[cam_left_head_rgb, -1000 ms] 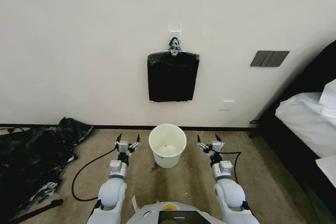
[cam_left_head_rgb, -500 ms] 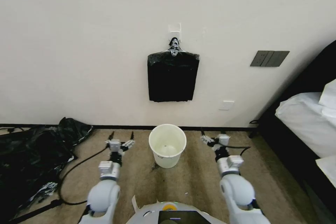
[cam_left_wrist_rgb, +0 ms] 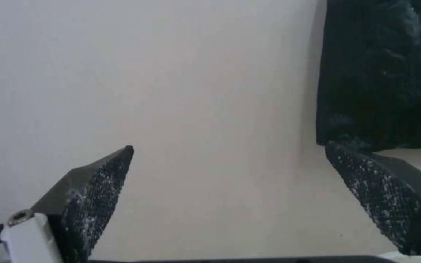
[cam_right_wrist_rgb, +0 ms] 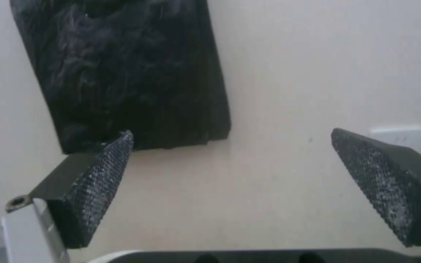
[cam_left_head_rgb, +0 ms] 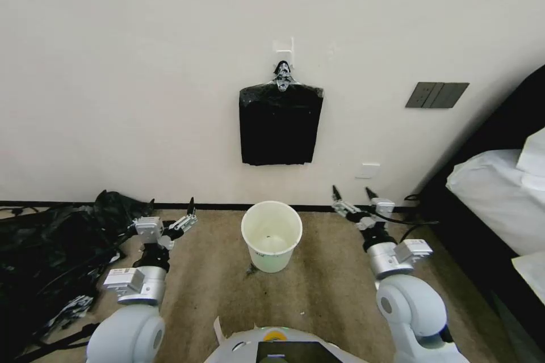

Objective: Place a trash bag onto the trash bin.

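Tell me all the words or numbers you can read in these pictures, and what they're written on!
None can be read.
Trash bin: small dark marks low on its side, too small to read.
Robot's screen: too blurred to read.
Grey wall switch panel, white wall outlet and the black bundle hanging on the wall: no writing visible.
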Tool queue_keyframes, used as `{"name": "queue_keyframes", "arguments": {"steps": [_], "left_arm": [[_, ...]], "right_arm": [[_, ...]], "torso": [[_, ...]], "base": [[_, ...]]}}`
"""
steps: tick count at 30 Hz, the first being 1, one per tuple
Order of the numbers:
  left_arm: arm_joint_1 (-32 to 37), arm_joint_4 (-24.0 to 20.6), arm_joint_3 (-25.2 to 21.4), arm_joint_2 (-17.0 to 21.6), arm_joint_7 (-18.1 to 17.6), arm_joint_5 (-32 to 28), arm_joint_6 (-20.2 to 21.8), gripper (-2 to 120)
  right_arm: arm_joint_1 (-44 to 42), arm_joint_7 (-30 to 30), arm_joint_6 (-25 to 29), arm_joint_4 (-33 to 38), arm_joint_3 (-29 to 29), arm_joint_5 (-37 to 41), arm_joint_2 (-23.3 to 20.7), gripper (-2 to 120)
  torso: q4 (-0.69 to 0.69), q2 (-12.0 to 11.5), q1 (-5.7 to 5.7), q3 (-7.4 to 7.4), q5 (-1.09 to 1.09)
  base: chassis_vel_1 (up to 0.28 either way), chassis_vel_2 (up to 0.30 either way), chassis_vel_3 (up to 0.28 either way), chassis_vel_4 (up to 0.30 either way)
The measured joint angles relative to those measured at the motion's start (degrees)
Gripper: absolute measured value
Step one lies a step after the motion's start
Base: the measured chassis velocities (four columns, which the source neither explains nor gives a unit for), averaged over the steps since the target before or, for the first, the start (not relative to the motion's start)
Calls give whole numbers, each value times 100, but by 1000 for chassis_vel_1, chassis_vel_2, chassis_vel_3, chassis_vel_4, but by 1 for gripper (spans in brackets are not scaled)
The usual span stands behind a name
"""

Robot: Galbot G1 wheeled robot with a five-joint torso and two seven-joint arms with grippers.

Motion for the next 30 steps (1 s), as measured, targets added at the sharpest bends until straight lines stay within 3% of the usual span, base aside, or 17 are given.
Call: {"name": "queue_keyframes", "arguments": {"steps": [1,2,5,6,9,12,19,30], "left_arm": [[0,0,0,0,0,0,0,100],[-36,-37,-21,77,0,-92,121,100],[-157,-107,-66,339,3,-346,456,100],[-209,-123,-76,474,2,-447,580,100],[-271,-124,-93,630,-13,-543,682,100],[-280,-131,-100,661,-17,-551,692,100],[-194,-182,-122,669,-65,-517,692,100],[-141,-229,-170,637,-80,-498,692,100]], "right_arm": [[0,0,0,0,0,0,0,100],[36,58,-160,-22,-178,185,-130,100],[62,103,-251,-42,-273,299,-217,100],[61,112,-263,-49,-283,309,-226,100],[69,122,-275,-52,-293,348,-233,100],[126,156,-279,-50,-313,505,-248,100],[689,493,-186,-131,-491,1974,-442,100],[948,593,-157,-236,-578,2257,-469,100]], "torso": [[0,0,0,0,0],[13,0,0,0,1],[9,0,0,0,1],[0,0,0,0,1],[1,0,0,0,1],[5,0,0,1,2],[7,0,0,1,2],[3,0,0,1,1]], "base": [[0,0,0,0],[0,0,0,0],[0,0,0,0],[0,0,0,0],[0,0,0,0],[0,0,0,0],[0,0,0,0],[0,0,0,0]]}}
